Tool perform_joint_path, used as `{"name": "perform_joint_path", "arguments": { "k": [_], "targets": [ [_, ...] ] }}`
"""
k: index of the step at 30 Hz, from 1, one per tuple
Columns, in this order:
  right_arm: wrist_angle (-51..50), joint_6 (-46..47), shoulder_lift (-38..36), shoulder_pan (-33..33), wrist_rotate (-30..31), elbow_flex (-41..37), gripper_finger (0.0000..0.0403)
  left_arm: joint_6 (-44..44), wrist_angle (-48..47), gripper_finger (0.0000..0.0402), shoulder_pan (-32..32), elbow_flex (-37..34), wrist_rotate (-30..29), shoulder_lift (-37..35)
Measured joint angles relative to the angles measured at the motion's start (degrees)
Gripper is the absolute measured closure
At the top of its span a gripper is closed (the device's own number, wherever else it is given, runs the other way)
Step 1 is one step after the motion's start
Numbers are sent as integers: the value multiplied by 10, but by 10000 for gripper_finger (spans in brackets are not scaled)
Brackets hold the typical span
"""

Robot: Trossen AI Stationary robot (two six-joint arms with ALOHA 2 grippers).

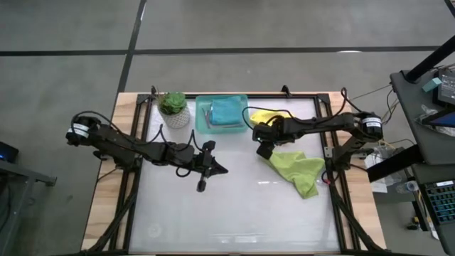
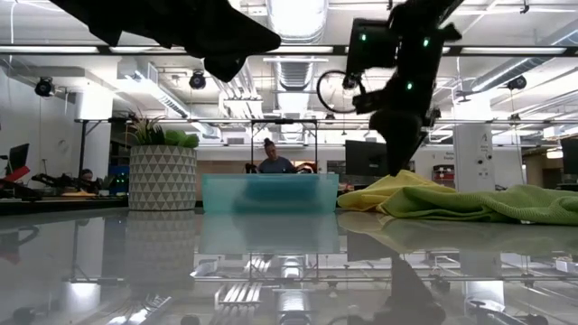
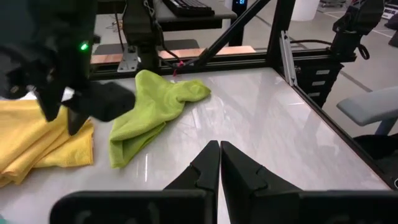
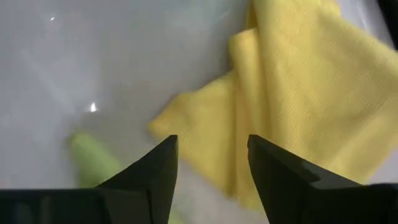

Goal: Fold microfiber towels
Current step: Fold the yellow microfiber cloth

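A yellow towel [image 1: 269, 115] lies crumpled at the far right of the table, beside a teal tray [image 1: 202, 117] that holds a folded teal-blue towel [image 1: 227, 111]. A lime green towel [image 1: 298, 171] lies rumpled nearer, on the right. My right gripper [image 4: 211, 165] hangs open and pointing down over the near edge of the yellow towel [image 4: 298, 93], with the lime towel's tip [image 4: 93, 158] beside it; it touches nothing. My left gripper [image 3: 219, 163] is shut and hovers over the middle of the table [image 1: 213, 168].
A potted plant [image 1: 173, 110] stands at the far left of the tray. The glossy white tabletop [image 1: 234, 213] lies bare in front of both grippers. Black frame rails [image 1: 334, 185] run along the table's sides. People sit in the room beyond the table [image 2: 271, 161].
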Motion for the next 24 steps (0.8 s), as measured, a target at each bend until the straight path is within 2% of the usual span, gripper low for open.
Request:
{"name": "perform_joint_path", "arguments": {
  "k": [9,13,17,21,24],
  "targets": [
    [240,-108,24,-60,0,-80,234,14,0,402,0,0,-1,0],
    [275,-113,43,-87,5,-92,250,16,0,402,0,0,-4,0],
    [279,-139,64,-102,16,-95,293,16,0,402,0,0,-5,0],
    [278,-169,75,-100,16,-95,374,16,0,402,0,0,-5,0],
    [268,-171,60,-88,16,-96,389,16,0,402,0,0,-5,0]
  ]
}}
